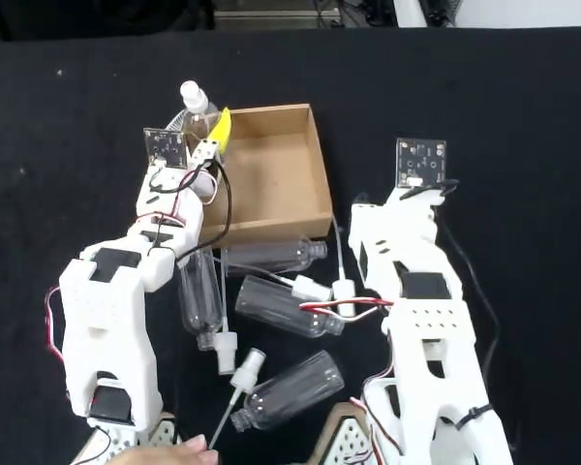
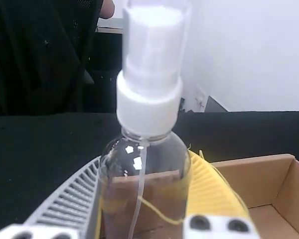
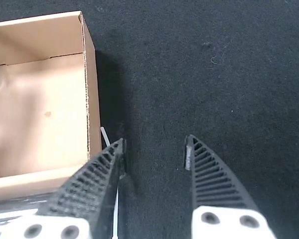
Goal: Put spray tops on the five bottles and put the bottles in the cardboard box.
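Left end effector (image 2: 145, 160) around bottle (image 2: 148, 119)

So the left gripper (image 1: 205, 131) has a capped bottle (image 1: 195, 105) upright right at the cardboard box's (image 1: 300, 208) far-left corner. Four uncapped bottles (image 1: 289, 306) lie just in front of the box, with loose spray tops (image 1: 234, 354) scattered among them. The right arm (image 1: 397, 242) sits by the box's near-right corner.

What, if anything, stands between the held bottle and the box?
Only the left gripper's yellow finger does. The left gripper holds the bottle, spray top on, right by a corner of the box, and the box's top is open.
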Tool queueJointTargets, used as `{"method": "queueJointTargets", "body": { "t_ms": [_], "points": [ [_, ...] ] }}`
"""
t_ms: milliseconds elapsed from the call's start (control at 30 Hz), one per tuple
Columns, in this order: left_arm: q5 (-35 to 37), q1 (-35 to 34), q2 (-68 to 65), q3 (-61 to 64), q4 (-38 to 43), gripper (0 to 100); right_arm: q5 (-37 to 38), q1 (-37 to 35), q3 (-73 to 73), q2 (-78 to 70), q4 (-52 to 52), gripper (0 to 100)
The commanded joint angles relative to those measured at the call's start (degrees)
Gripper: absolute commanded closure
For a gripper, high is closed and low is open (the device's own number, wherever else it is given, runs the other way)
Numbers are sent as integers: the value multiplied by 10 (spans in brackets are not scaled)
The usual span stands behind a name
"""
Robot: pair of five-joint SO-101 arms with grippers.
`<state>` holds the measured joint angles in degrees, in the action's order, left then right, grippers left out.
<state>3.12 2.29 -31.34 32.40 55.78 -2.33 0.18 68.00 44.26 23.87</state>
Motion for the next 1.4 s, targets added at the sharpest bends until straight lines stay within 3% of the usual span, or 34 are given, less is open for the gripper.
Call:
{"method": "queueJointTargets", "body": {
  "t_ms": [0, 200, 400, 800, 1033, 1367],
  "points": [
    [-4, 4, 7, -25, 18, 970, 2, 12, -6, 17, -15, 819],
    [-4, 3, 11, -26, 21, 970, 2, 12, -6, 17, -15, 819],
    [-65, 7, 7, -26, 22, 970, 2, 12, -6, 17, -15, 819],
    [-63, 7, 8, -29, 22, 968, 2, 12, -6, 17, -15, 819],
    [-62, 5, 6, -25, 22, 759, 2, 12, -6, 17, -15, 819],
    [-66, 5, 11, -25, 22, 764, 2, 12, -6, 17, -15, 819]
  ]
}}
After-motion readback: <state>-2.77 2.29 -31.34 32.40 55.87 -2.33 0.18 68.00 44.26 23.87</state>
